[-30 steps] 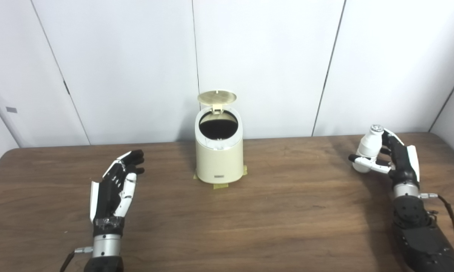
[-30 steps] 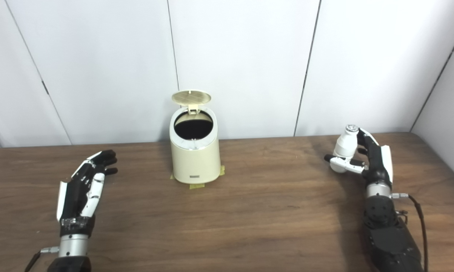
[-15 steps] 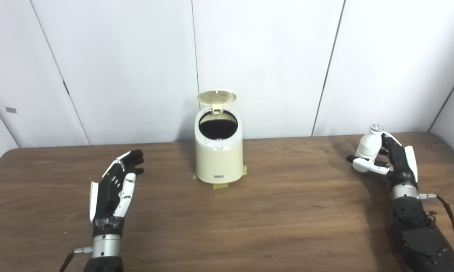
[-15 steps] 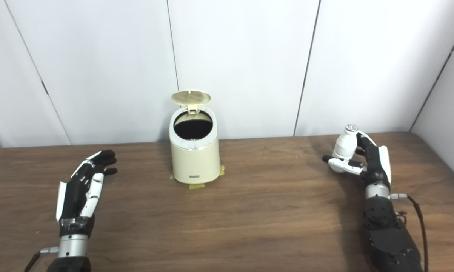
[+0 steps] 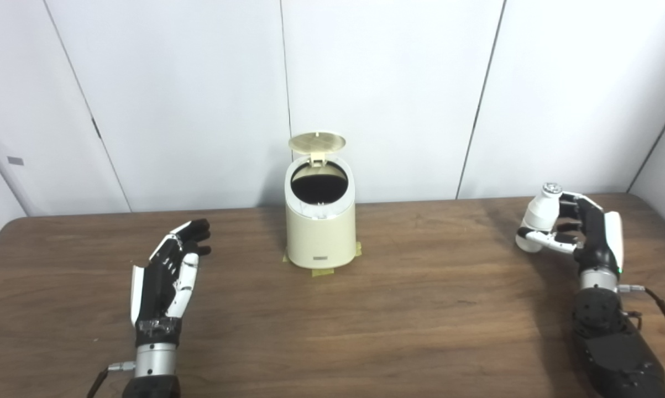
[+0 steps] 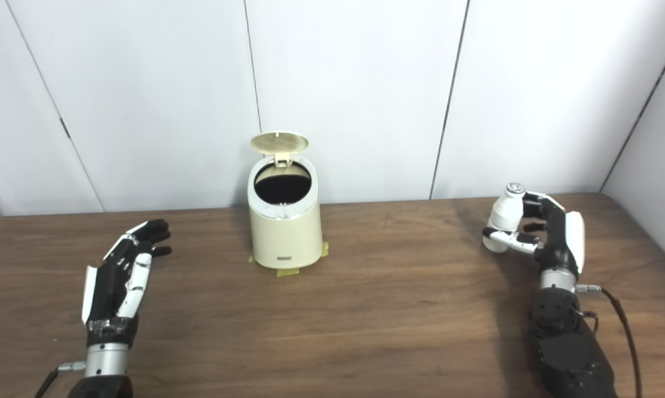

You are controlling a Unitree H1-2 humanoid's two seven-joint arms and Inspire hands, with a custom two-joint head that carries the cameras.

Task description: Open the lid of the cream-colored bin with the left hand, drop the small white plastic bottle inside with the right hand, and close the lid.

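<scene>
Bin: I see the cream bin (image 5: pixel 320 221) upright at the back middle of the table (image 5: pixel 398 320), lid (image 5: pixel 317 142) raised
Right hand: my right hand (image 5: pixel 584 235) has its fingers wrapped round the small white bottle (image 5: pixel 539 215), far right, well apart from the bin
Left hand: my left hand (image 5: pixel 169 276) holds nothing, fingers loosely extended, low over the table's left side

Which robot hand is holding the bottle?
The right robot hand, fingers curled around the bottle; the left robot hand is open and empty.
</scene>
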